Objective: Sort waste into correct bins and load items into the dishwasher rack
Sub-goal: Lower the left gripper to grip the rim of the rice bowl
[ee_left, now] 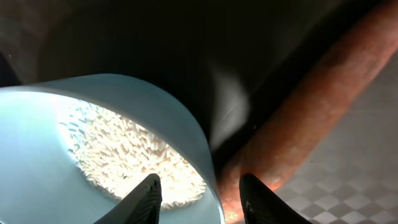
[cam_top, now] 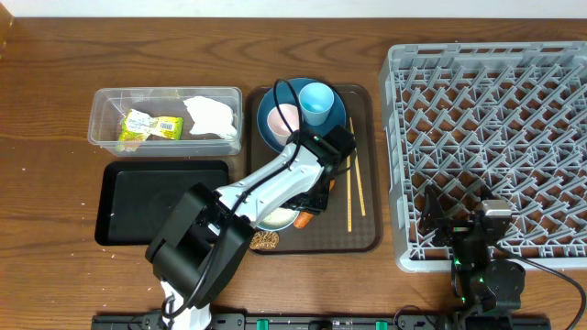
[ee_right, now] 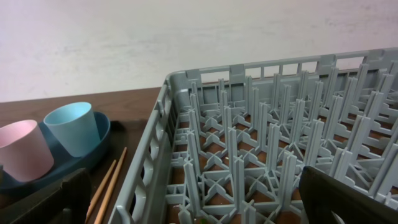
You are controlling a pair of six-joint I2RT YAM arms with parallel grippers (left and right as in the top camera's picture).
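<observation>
Napkin (cam_top: 209, 115) and wrapper (cam_top: 151, 126) sit in the tub (cam_top: 101, 110); the rack (cam_top: 486, 64) holds nothing. Left gripper (ee_left: 200, 193) straddles the bowl (ee_left: 93, 99) rim, grip unclear; right gripper (cam_top: 456, 209) gapes wide. Rice (ee_left: 124, 155), carrot (ee_left: 311, 112), cups (cam_top: 316, 103) and chopsticks (cam_top: 355, 192) remain.

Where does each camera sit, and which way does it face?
Overhead: above the table, facing straight down; left arm and right arm show.
Left wrist: on that arm, facing down at bowl, rice, carrot; left tool shows.
Right wrist: on that arm, facing across the rack; right tool shows.
Shared: overhead and right wrist both show the blue cup.
</observation>
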